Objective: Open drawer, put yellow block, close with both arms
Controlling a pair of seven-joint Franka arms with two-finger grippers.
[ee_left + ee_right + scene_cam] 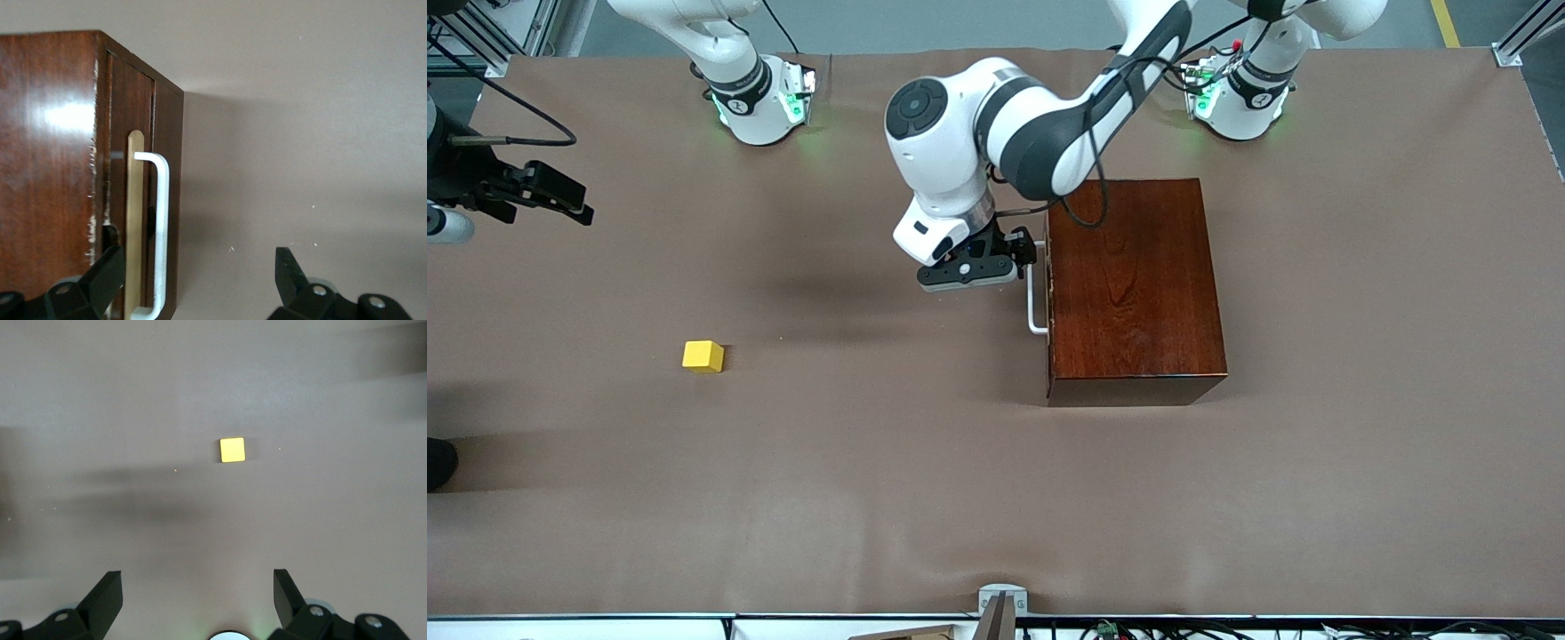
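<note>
Two arms — one wooden box, one yellow block.

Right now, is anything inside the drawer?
Cannot tell: the drawer is shut flush in the wooden box, its inside covered. The yellow block sits out on the table.

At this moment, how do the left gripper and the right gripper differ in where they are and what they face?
The left gripper is at the wooden box, beside the drawer's white handle; the right gripper hangs over the right arm's end of the table. The left wrist view faces the closed drawer; the right faces the yellow block. Both are open, holding nothing.
</note>
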